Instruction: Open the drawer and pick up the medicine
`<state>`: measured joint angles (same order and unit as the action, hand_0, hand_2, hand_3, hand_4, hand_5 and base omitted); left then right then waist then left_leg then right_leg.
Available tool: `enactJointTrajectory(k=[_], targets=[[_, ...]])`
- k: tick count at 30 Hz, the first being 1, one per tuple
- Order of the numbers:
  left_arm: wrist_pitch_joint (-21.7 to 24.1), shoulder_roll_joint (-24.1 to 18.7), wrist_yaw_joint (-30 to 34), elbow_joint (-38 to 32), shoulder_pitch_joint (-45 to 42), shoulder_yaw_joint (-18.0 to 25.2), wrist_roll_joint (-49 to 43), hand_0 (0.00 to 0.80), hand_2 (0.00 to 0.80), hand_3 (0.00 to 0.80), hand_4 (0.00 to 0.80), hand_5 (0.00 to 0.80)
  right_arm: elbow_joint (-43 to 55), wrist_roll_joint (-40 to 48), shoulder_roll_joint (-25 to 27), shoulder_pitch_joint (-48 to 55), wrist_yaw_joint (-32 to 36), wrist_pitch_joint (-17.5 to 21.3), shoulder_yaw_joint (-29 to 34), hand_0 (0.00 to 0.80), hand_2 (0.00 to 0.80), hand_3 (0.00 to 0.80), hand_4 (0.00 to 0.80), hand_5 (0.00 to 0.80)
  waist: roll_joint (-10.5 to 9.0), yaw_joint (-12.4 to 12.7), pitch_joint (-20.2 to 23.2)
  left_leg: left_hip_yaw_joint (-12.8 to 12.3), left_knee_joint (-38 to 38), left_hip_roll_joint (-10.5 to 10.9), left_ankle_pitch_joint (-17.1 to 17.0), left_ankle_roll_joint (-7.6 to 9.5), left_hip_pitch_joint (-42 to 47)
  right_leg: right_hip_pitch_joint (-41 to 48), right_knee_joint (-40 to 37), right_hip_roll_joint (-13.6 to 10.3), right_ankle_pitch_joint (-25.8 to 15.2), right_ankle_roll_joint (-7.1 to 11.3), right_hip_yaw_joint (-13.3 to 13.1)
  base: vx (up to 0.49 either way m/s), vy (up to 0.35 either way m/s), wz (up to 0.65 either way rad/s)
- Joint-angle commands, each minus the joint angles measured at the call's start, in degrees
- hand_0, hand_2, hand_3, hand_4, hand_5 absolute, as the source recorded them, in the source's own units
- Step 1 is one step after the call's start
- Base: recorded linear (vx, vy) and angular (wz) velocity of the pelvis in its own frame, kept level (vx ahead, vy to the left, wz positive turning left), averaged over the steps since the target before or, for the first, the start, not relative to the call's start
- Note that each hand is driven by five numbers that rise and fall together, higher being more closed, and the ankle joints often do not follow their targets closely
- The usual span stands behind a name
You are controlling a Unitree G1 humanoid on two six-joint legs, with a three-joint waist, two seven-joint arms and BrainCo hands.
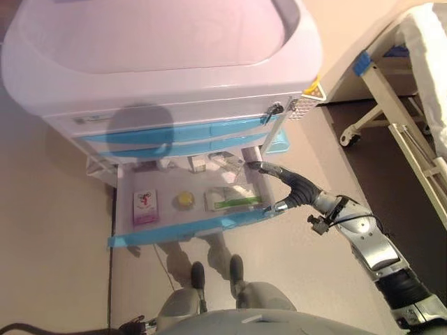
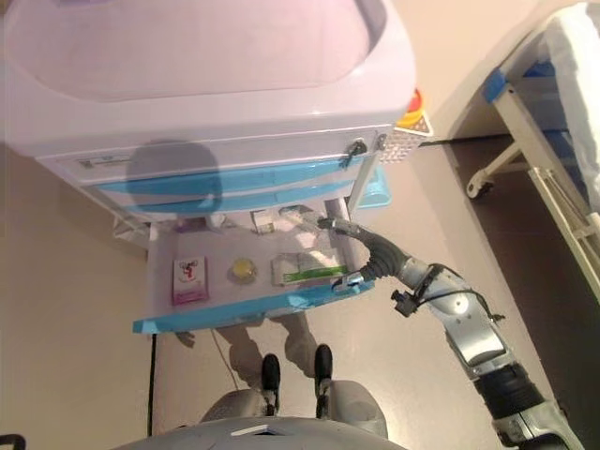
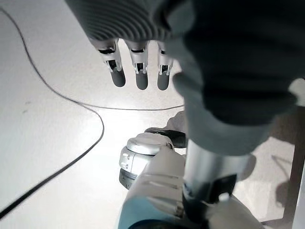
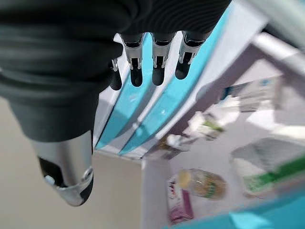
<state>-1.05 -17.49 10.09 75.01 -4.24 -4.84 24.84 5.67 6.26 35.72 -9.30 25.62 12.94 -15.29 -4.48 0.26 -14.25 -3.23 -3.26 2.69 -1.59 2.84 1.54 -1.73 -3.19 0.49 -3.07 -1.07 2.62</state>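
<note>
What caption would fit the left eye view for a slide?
Robot's right hand reaching, fingers open, into the open drawer of a medical cart, beside a green-and-white box.

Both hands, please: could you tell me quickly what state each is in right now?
Left hand: open, fingers straight, holding nothing.
Right hand: open, over the open drawer, holding nothing.

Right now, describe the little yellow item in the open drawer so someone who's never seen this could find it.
Start at the white cart with blue drawer fronts; its bottom drawer is pulled open. On the drawer floor, the yellow item lies between a pink-and-white box and a white-and-green box. It is the only small, rounded, yellow thing there; its neighbours are flat rectangles.
</note>
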Motion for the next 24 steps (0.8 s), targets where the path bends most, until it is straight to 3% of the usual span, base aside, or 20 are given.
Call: enactJointTrajectory(k=[1, 11, 24], targets=[[0.1, 0.3, -0.9, 1.1, 3.0, -1.7, 2.5, 0.0, 0.0, 0.0, 0.0, 0.0, 6.7, 2.3, 0.5, -5.4, 1.1, 0.5, -2.8, 0.0, 0.0, 0.0, 0.0, 0.0, -1.07, 2.1, 0.3, 2.2, 3.2, 1.9, 2.6, 0.52, -4.4, -2.5, 5.8, -2.5, 1.1, 4.31, 1.7, -0.037, -0.004, 0.23], [-0.2, -0.2, -0.8, 0.7, 3.6, -2.4, 3.3, 0.0, 0.0, 0.0, 0.0, 0.0, -2.8, -2.2, -1.4, -14.6, -0.3, -7.2, -12.8, 0.0, 0.0, 0.0, 0.0, 0.0, -1.02, 5.6, -0.7, 5.0, 2.0, 2.0, 1.1, -0.39, -5.6, -2.4, 5.1, -3.0, 1.7, 3.6, 4.8, -0.023, -0.003, 0.25], [-0.8, 0.7, -1.2, 0.1, 5.1, -3.1, 3.2, 0.0, 0.0, 0.0, 0.0, 0.0, -14.9, -14.4, -5.2, -19.6, -8.3, -7.1, -19.3, 0.0, 0.0, 0.0, 0.0, 0.0, -0.41, 7.8, -1.6, 6.5, 1.8, 2.3, 0.3, -0.87, -7.0, -3.0, 5.4, -3.6, 2.2, 3.03, 7.3, -0.004, 0.008, 0.14]])
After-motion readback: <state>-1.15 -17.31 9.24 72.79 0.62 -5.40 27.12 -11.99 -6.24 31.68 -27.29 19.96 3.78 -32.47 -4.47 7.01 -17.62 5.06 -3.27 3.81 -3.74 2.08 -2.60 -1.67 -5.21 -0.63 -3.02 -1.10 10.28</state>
